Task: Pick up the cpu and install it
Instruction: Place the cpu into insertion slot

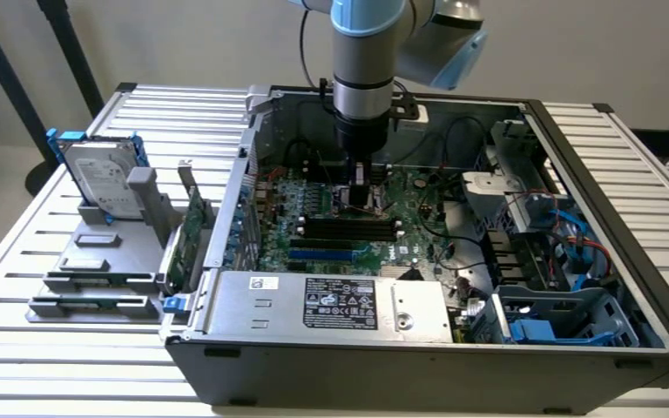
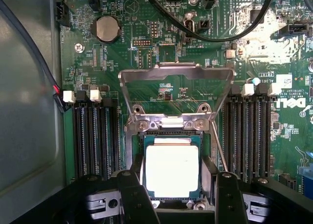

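**A:** What is in the case (image 1: 428, 366)?

**B:** A green board (image 2: 122, 38). A power unit (image 1: 334, 300) lies along the wall nearest the exterior camera, and blue drive bays (image 1: 556, 326) sit toward the exterior view's right.

**A:** And the cpu?

**B:** The cpu (image 2: 172, 170) lies flat in the socket (image 2: 168, 134). The gripper (image 2: 173, 160) straddles it. I cannot tell whether it pinches the chip or has let go.

**A:** Anything crowding it?

**B:** The load plate (image 2: 176, 72) stands flipped up just beyond the socket. Memory slots (image 2: 93, 136) flank the socket on both sides. Black cables (image 2: 215, 37) cross the board farther off.

**A:** And outside the case?

**B:** At the exterior view's left, a grey rack (image 1: 97, 261) holds a hard drive (image 1: 100, 174) upright in a blue frame.
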Robot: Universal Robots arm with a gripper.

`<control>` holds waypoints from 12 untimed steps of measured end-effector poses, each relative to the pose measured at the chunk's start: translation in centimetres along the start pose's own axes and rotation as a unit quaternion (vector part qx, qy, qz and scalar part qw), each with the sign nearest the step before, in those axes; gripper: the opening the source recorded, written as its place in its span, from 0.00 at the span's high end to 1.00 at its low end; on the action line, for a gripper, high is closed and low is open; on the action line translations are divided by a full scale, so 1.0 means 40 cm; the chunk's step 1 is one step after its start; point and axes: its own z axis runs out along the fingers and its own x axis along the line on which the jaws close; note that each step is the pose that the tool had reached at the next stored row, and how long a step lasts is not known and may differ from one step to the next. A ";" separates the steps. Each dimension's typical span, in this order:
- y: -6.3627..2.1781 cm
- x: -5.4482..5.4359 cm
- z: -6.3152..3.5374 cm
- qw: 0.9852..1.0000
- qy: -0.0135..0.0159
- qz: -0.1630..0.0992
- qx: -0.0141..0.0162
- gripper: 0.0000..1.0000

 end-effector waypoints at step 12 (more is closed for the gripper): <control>0.000 0.002 0.002 1.000 -0.001 0.000 0.000 0.44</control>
